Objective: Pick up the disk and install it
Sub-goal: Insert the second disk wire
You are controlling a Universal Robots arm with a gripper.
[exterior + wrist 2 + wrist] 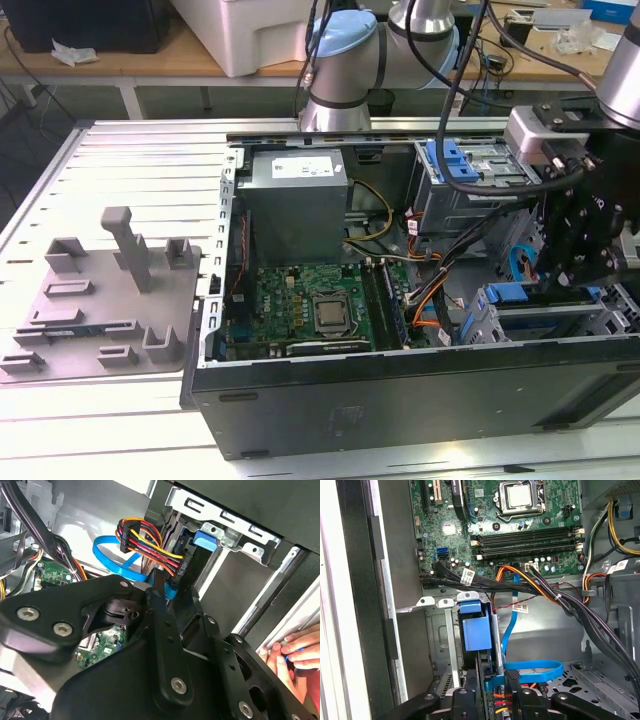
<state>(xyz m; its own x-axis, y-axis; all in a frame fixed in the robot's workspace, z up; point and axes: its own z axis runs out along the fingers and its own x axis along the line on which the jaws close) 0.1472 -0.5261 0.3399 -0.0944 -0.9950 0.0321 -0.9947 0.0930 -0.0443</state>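
The disk (478, 636) stands on edge in the drive bay (439, 630) at the case's front corner, its blue plastic frame toward the camera. In the second wrist view the disk (190, 560) shows as a dark slab with a blue tab, under the metal bay (225, 517). A multicoloured power cable (145, 537) and a blue data cable (107, 555) run to its near end. My gripper (491, 699) straddles that near end, fingers part open around it. In the exterior view the gripper (572, 272) hangs low inside the case on that view's right.
The open computer case (400, 400) holds a motherboard (320, 305), a grey power supply (297, 200) and cable bundles (555, 597) near the gripper. A person's hands hold a small object beyond the case edge. A grey fixture plate (95, 300) lies at the exterior view's left.
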